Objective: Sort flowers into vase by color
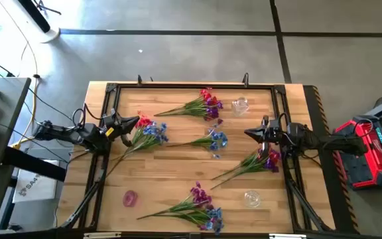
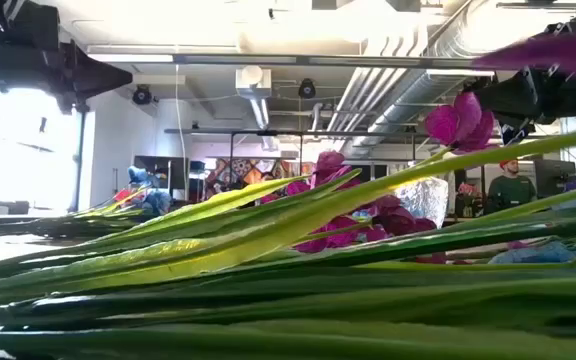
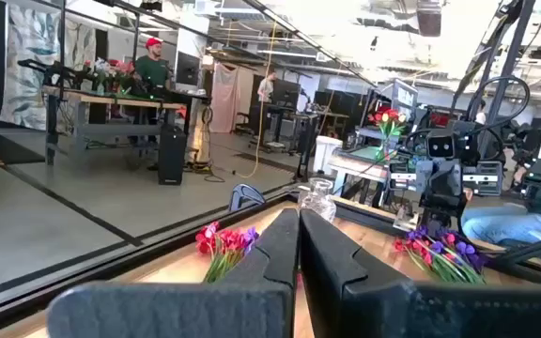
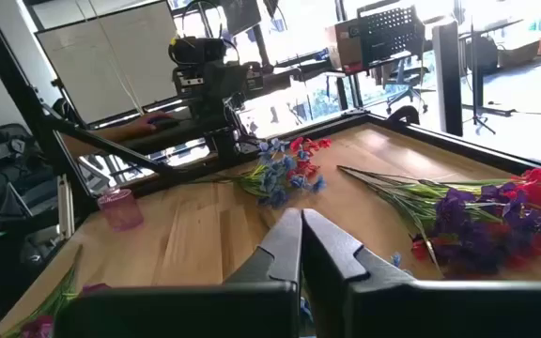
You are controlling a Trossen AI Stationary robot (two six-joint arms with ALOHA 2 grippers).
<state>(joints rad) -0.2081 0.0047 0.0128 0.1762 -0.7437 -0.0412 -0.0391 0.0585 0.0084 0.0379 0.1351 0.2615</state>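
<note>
Wooden table (image 1: 178, 166) holds scattered flowers (image 1: 201, 105); left gripper (image 1: 135, 122) and right gripper (image 1: 248, 133) hover clenched, grasping nothing.

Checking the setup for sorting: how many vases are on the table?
3. A clear vase at the far edge right of centre, a clear vase near the front right, and a pink vase at the front left. Flowers could hide another.

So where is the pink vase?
In the high view, the pink vase lies on the table's near left, beside the stems of the front bunch.
</note>
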